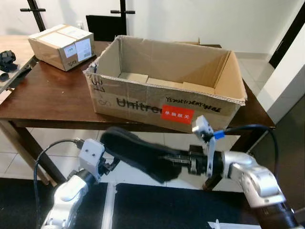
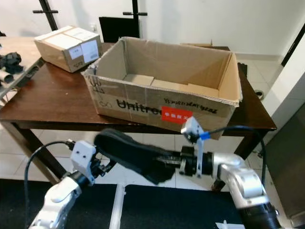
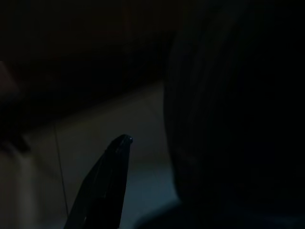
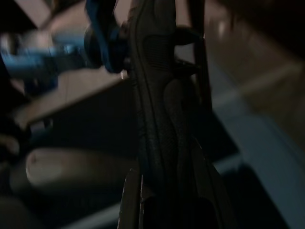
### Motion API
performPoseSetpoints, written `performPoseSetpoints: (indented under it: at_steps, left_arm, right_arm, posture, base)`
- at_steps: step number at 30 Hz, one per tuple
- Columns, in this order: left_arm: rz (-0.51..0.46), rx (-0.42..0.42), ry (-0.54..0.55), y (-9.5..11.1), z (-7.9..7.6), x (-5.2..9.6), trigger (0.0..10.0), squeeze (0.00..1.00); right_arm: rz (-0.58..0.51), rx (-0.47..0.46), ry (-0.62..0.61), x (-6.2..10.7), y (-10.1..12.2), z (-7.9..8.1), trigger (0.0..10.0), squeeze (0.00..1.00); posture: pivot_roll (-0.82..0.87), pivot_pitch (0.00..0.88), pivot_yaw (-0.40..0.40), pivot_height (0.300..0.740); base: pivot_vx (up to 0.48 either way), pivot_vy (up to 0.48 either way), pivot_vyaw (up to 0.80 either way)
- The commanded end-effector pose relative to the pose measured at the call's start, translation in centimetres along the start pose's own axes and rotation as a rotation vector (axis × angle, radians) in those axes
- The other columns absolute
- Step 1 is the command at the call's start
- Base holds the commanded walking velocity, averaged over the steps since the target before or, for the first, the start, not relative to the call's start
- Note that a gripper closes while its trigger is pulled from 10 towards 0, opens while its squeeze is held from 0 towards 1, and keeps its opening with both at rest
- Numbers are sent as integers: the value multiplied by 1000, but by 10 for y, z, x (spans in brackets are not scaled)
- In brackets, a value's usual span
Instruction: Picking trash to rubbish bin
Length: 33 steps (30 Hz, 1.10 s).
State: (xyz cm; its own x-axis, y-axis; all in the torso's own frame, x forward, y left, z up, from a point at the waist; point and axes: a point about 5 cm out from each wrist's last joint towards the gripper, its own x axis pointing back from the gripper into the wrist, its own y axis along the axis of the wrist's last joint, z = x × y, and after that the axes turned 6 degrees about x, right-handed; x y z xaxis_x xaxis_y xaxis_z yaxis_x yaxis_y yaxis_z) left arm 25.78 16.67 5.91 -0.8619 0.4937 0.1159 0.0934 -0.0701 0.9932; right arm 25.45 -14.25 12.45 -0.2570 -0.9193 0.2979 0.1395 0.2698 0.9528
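Both silver arms reach forward below the desk (image 1: 52, 98) edge. Right gripper (image 1: 167, 160) has its fingers clamped on a black shoe (image 1: 136, 152), held level in front of the open cardboard box (image 1: 164, 83). Left gripper (image 1: 112, 164) sits just beside the shoe's heel; its spread I cannot tell.

Right wrist view: fingers (image 4: 131, 191) pinch the shoe's sole (image 4: 159, 105).

I am looking down at a dark brown wooden table (image 1: 52, 98) standing on a pale tiled floor (image 1: 19, 148), with a plain white wall (image 1: 200, 19) running behind its far edge. A black mat (image 1: 157, 205) is lying on the floor just before the table's near edge, and a dark doorway (image 1: 288, 38) is showing beyond its far right corner. Soft, even light is falling over the room.
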Motion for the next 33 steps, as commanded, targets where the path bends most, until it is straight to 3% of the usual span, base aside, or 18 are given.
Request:
performPoseSetpoints:
  at_steps: [1,3,6,9,14,15,17,18,19,21,24,27,33]
  left_arm:
    - [36,20,5,-8,-6,1,10000,0]
    - [81,42,17,-16,-9,6,10000,0]
    - [111,45,30,-21,-11,10,10000,0]
    - [131,67,60,-23,-10,14,10000,0]
    - [99,83,74,-18,-8,13,10000,0]
    - [86,84,75,-15,-7,13,10000,0]
    - [65,81,79,-7,-3,10,10000,0]
    - [65,81,79,-7,-3,10,10000,0]
    - [42,77,82,0,-1,8,10000,0]
    - [22,70,75,6,0,5,10000,0]
    - [2,64,67,11,-1,3,10000,0]
    - [-67,45,24,33,-5,-4,10000,0]
    - [-154,24,-3,62,-6,-12,10000,0]
  right_arm:
    - [163,-38,-13,-7,-32,11,10000,0]
    - [207,-55,-86,-10,-46,10,10000,0]
    - [183,-87,-149,-11,-48,8,10000,0]
    - [119,-123,-192,-9,-40,5,10000,0]
    - [29,-136,-161,-4,-24,6,10000,0]
    - [-10,-128,-134,-2,-16,8,10000,0]
    - [-196,-117,-59,4,23,10,10000,0]
    - [-196,-117,-59,4,23,10,10000,0]
    - [-374,-87,-5,13,63,10,10000,0]
    - [-492,-43,4,20,92,6,10000,0]
    - [-562,-19,-3,26,109,2,10000,0]
    - [-702,19,-35,37,142,-7,10000,0]
    - [-751,50,-130,44,163,-19,10000,0]
  posture:
    - [-21,92,-4,740]
    - [-22,93,-3,740]
    - [-18,96,0,740]
    - [-19,97,2,740]
    - [-19,97,3,740]
    - [-18,97,3,740]
    - [-17,97,2,740]
    - [-17,97,2,740]
    - [-20,96,3,740]
    - [-21,95,3,740]
    - [-22,93,2,740]
    - [-20,91,-1,740]
    - [-19,89,-3,740]
  base:
    - [0,0,0]
    - [0,0,0]
    - [0,0,0]
    - [0,0,0]
    - [0,0,0]
    - [0,0,0]
    - [0,0,0]
    - [0,0,0]
    - [0,0,0]
    - [0,0,0]
    - [0,0,0]
    - [0,0,0]
    - [0,0,0]
